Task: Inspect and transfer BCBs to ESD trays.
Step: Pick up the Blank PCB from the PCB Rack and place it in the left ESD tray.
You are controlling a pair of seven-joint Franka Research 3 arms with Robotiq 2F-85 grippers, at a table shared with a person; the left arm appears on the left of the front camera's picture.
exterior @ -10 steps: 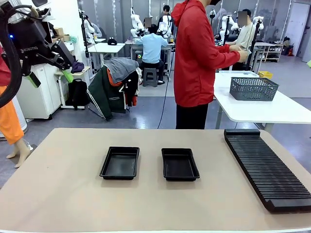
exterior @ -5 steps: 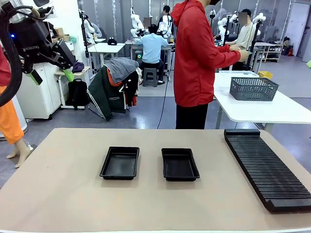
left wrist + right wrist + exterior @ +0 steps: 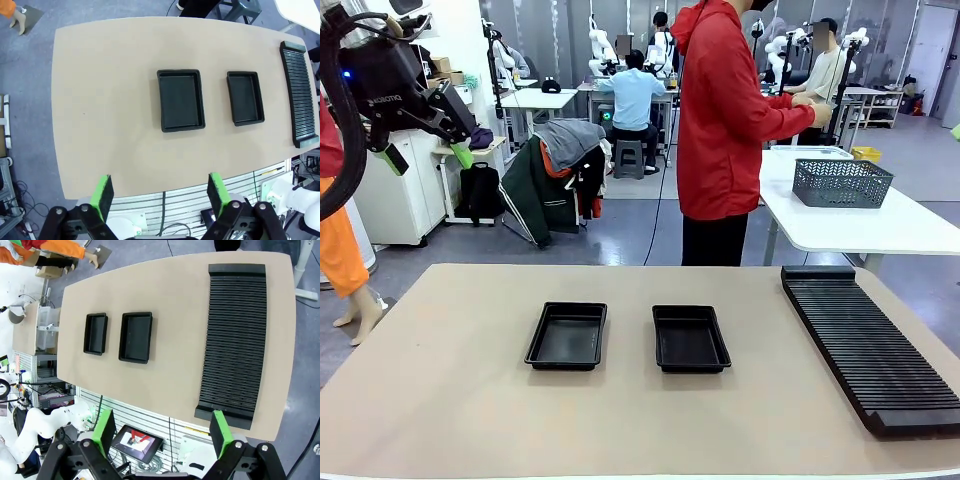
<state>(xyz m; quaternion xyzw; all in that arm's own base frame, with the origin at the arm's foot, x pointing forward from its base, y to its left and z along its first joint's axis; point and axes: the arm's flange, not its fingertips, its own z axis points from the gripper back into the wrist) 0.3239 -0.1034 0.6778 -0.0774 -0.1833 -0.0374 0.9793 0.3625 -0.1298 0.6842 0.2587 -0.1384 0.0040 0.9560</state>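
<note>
Front view: 2 glossy black trays (image 3: 567, 335) (image 3: 690, 339) beside ribbed rack (image 3: 865, 345)

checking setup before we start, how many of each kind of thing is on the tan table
black ESD trays: 2
black slotted rack: 1
total: 3

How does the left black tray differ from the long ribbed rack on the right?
The left tray is short with a smooth open floor; the rack is far longer and ribbed with slots throughout. The left tray lies left of the middle of the table; the rack runs along its right edge. Both are black, empty and lie flat on it.
</note>
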